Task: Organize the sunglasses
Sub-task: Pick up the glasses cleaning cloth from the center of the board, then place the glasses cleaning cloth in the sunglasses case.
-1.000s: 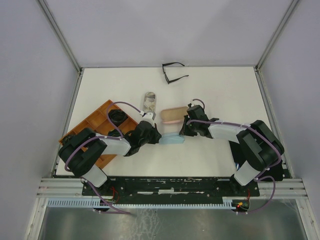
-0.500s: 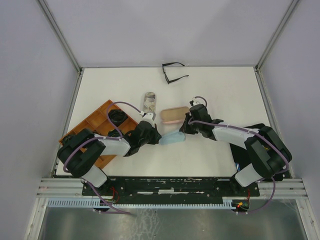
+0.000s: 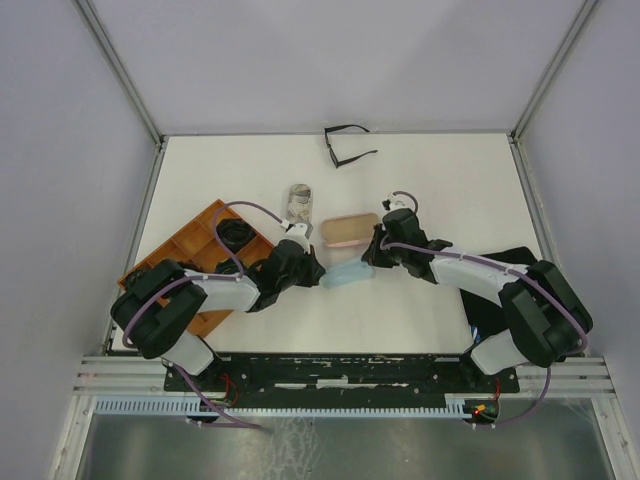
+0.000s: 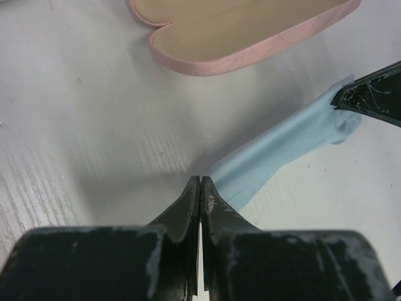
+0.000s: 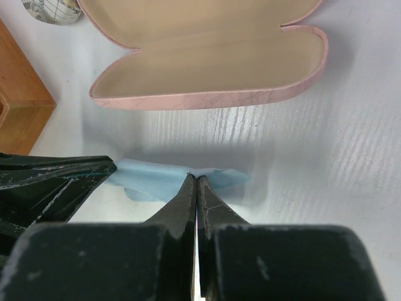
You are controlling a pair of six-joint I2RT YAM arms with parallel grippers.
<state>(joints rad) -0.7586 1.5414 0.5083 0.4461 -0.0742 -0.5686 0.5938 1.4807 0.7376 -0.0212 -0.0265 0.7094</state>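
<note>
- A white table [image 3: 450, 190] stands inside grey walls [image 3: 330, 60].
- A thin pair [image 3: 345, 146] of sunglasses lies at the far edge, near the middle, well apart from both arms. Its frame is slim and black, with fine arms.
- The thin pair lies spread open, and its long axis runs roughly left to right along the far edge. Which way its front faces I cannot tell.
- A dark pair [image 3: 236, 233] sits in a far compartment of the wooden tray [image 3: 190, 240] at the left. It shows only as a black bundle, so its heading is unclear.
- The left gripper [image 4: 200, 183] is clenched on the near corner of a light-blue cloth [image 4: 276, 150].
- The right gripper [image 5: 196, 180] is pinched on the cloth's other end, so the cloth spans between them.
- An open pink case [image 3: 347, 229] lies just beyond the cloth, with a patterned case [image 3: 299, 203] to its left.
</note>
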